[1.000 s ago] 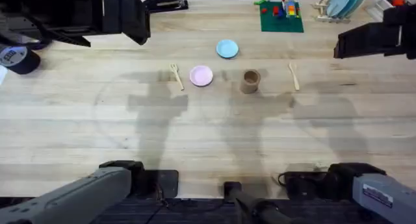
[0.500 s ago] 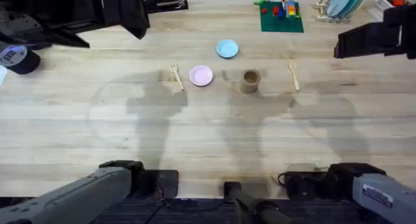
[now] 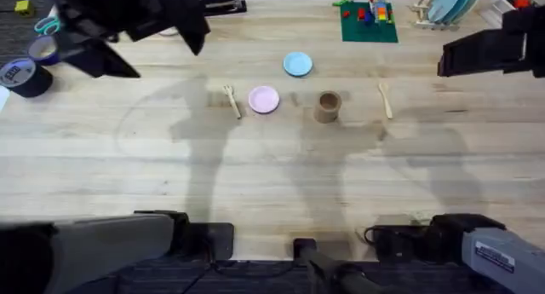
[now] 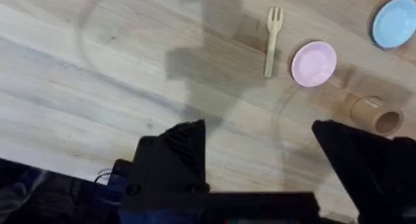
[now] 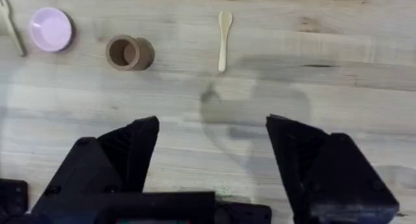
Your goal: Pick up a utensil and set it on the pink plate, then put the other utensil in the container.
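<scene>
Pale plank-grained wooden table (image 3: 272, 175) filling the scene, crossed by soft grey shadows of both arms. Along the far edge: a green building-brick baseplate (image 3: 369, 25) with small coloured bricks, a wooden rack holding pale blue plates (image 3: 444, 6), a dark roll of tape (image 3: 24, 76) at the far left. Raised high over the far left of the table, the left gripper (image 4: 260, 169), black fingers spread wide with nothing between them. Raised likewise over the far right, the right gripper (image 5: 211, 169), fingers also parted and empty. Set in a row across the middle of the table, well below and apart from both grippers: small round flat light blue plate (image 3: 297, 65) a little farther back; small round flat pink plate (image 3: 263, 99) bare; small tan-brown cylindrical container (image 3: 329, 106) upright just to its right; small pale wooden fork (image 3: 232, 100) lying flat just left of the pink plate, not touching it, tines pointing toward the far edge; small pale wooden spoon (image 3: 385, 99) lying flat to the right of the container, apart from it, oval head toward the far edge. Fork nearest the left gripper's side, spoon nearest the right gripper's side.
</scene>
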Robot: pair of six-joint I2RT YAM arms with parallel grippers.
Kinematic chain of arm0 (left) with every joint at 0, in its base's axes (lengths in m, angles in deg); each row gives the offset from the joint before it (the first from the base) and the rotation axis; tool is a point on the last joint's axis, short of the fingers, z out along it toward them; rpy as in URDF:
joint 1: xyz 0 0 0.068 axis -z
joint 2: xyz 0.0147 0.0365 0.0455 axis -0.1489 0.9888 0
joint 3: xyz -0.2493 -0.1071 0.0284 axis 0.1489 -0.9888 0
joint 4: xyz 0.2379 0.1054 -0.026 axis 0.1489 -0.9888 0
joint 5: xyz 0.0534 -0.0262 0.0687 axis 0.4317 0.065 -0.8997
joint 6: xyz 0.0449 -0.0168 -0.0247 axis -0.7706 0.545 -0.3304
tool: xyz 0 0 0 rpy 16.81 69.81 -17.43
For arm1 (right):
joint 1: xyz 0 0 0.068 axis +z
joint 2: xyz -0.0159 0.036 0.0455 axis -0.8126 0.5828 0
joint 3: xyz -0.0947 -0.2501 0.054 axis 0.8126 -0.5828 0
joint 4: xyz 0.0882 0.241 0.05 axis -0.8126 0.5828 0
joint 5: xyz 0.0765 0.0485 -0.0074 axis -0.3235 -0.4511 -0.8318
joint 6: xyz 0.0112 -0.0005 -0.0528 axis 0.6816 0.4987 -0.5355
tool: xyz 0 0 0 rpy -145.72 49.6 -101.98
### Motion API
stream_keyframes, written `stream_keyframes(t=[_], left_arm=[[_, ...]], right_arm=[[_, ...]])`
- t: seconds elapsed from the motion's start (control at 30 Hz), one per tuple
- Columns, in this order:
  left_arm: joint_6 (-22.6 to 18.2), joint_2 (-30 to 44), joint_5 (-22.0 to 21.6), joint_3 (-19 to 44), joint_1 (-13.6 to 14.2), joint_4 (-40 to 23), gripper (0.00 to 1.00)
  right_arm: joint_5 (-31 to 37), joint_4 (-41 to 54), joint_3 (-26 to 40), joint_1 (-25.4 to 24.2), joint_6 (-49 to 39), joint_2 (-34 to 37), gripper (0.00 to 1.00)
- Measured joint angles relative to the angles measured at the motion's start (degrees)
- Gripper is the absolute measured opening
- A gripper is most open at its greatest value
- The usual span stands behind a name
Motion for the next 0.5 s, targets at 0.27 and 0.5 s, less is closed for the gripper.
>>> stream_keyframes(t=[0.27,0.5], left_arm=[[0.48,5.59,-0.17,0.00,4.05,4.95,0.993],[0.50,11.29,-0.17,0.00,4.36,6.22,0.993]], right_arm=[[0.00,0.01,0.00,0.00,0.00,0.01,0.994],[0.00,0.02,0.00,0.00,0.00,0.00,0.995]])
